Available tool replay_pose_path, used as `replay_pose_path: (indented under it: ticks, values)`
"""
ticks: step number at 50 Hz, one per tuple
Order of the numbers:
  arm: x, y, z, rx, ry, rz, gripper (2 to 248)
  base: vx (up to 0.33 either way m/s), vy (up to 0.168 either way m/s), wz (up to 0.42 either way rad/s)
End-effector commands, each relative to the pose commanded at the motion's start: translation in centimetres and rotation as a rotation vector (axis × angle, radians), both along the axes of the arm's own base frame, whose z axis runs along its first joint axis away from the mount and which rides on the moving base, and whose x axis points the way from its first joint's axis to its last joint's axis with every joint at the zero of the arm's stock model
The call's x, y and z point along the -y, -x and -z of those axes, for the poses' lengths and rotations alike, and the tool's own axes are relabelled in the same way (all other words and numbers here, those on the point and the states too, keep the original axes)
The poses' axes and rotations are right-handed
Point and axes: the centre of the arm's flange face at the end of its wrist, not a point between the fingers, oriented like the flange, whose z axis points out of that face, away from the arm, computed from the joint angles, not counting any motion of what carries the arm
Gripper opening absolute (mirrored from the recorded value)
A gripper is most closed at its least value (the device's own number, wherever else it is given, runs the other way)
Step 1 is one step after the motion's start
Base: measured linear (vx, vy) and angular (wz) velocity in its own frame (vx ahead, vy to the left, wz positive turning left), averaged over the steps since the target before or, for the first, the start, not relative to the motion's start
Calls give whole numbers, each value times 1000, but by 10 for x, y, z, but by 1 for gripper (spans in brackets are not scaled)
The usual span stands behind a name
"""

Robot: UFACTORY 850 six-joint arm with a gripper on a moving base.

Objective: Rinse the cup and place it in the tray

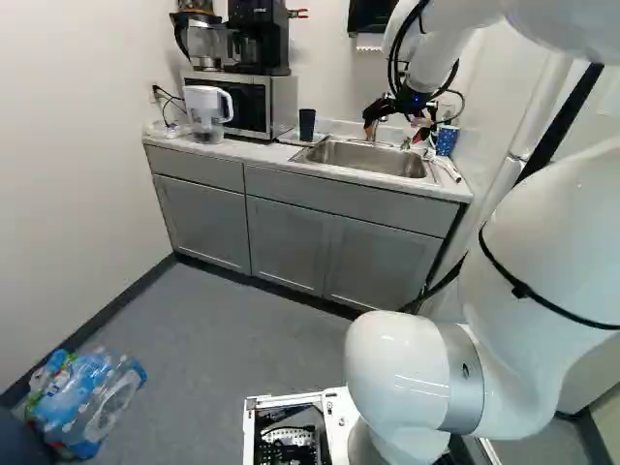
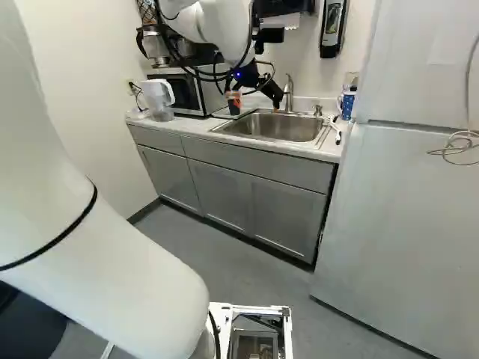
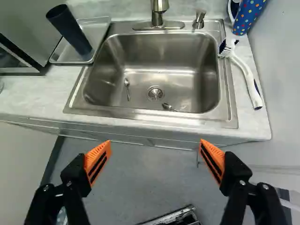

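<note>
claw (image 1: 395, 133) spread, holding nothing, sink (image 3: 192, 86) ahead | dark cup (image 3: 70, 32) upright in tray (image 3: 96, 29) beside sink | spoons (image 3: 126, 89) in sink | brush (image 3: 244, 75) on surface (image 3: 44, 96)

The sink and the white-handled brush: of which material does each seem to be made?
The sink looks like metal, probably stainless steel: grey, satin, with soft reflections. The brush seems plastic, its handle smooth and white; the dark inset may be rubber.

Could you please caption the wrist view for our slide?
Open hand facing the sink, dark cup in the tray alongside.
</note>
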Motion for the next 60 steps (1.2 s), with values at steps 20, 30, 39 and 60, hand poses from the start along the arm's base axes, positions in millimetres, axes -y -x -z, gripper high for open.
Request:
replay_pose_path:
  ticks: [20, 30, 39, 60]
  values:
    - [0, 0, 0, 0, 0, 0, 247, -59, 0, 6]
    - [0, 0, 0, 0, 0, 0, 247, -59, 1, 8]
    - [0, 0, 0, 0, 0, 0, 247, -34, -1, 4]
    - [-1, 0, 3, 4, 2, -2, 247, 4, 0, 0]
